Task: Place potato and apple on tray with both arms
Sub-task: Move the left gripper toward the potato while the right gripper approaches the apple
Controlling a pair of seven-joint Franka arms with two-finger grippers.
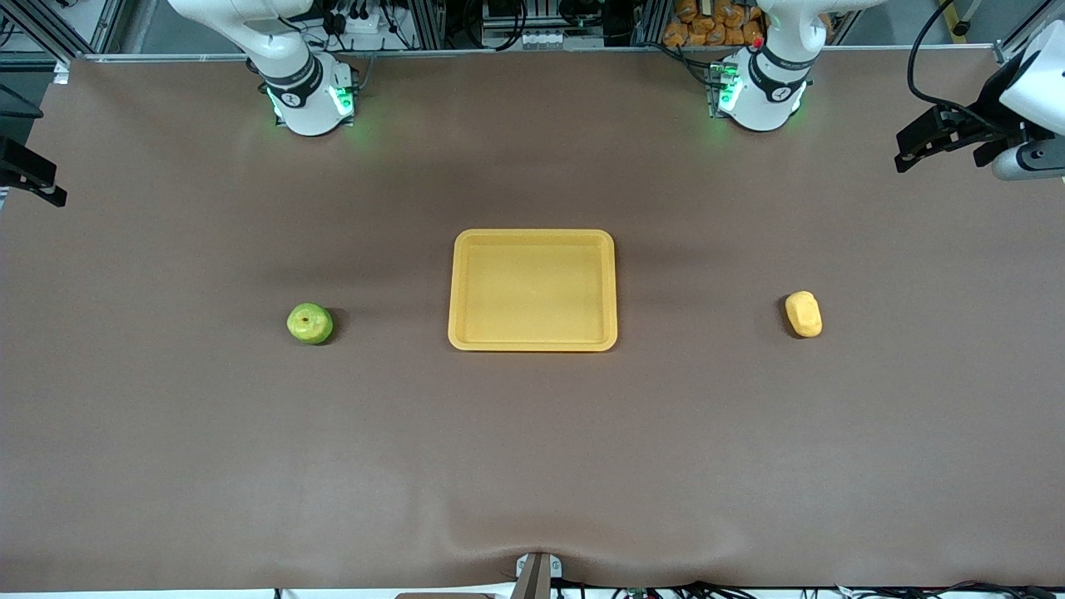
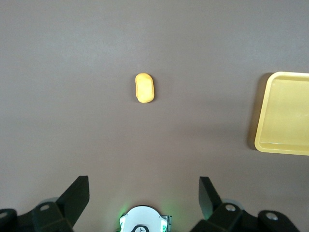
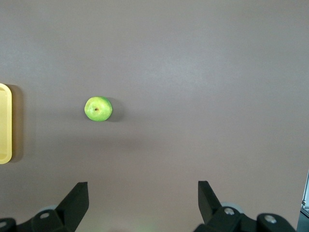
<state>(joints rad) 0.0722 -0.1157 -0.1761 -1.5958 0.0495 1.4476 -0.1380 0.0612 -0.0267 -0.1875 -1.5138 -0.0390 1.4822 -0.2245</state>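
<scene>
The yellow-orange tray lies at the table's middle, with nothing in it. The green apple sits on the cloth toward the right arm's end, and the pale yellow potato toward the left arm's end. My left gripper is open and empty, high over the table near its own base, with the potato and a tray corner below; it also shows in the front view. My right gripper is open and empty, high over the apple; only part of it shows in the front view.
The brown cloth covers the whole table. The two green-lit arm bases stand along the edge farthest from the front camera. A small bracket sits at the nearest edge.
</scene>
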